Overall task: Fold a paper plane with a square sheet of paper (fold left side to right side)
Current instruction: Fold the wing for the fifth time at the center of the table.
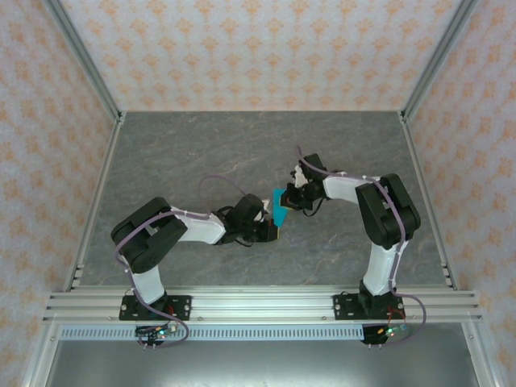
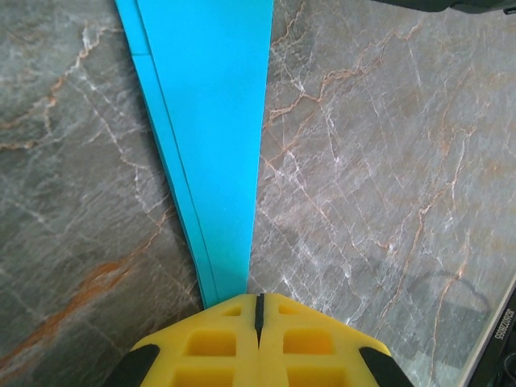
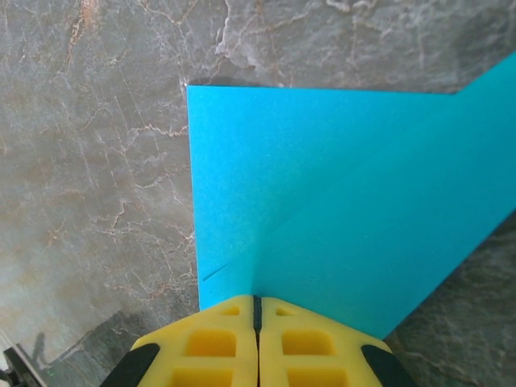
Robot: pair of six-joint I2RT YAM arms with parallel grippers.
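The sheet of paper (image 1: 280, 208) is bright cyan-blue, folded over on itself, and sits mid-table between the two arms. In the left wrist view the paper (image 2: 214, 121) is a narrow layered strip that tapers down into the yellow fingertips. My left gripper (image 2: 260, 300) is shut on its near end, also seen from above as the left gripper (image 1: 274, 229). In the right wrist view the paper (image 3: 339, 201) is a broad panel with a slanted fold line. My right gripper (image 3: 257, 302) is shut on its edge; from above the right gripper (image 1: 292, 199) is at the paper's far side.
The grey marbled table (image 1: 242, 145) is walled by patterned panels, with metal posts at the back corners. An aluminium rail (image 1: 258, 305) carrying both arm bases runs along the near edge. A dark part of the right arm (image 2: 451, 4) shows at the top of the left wrist view.
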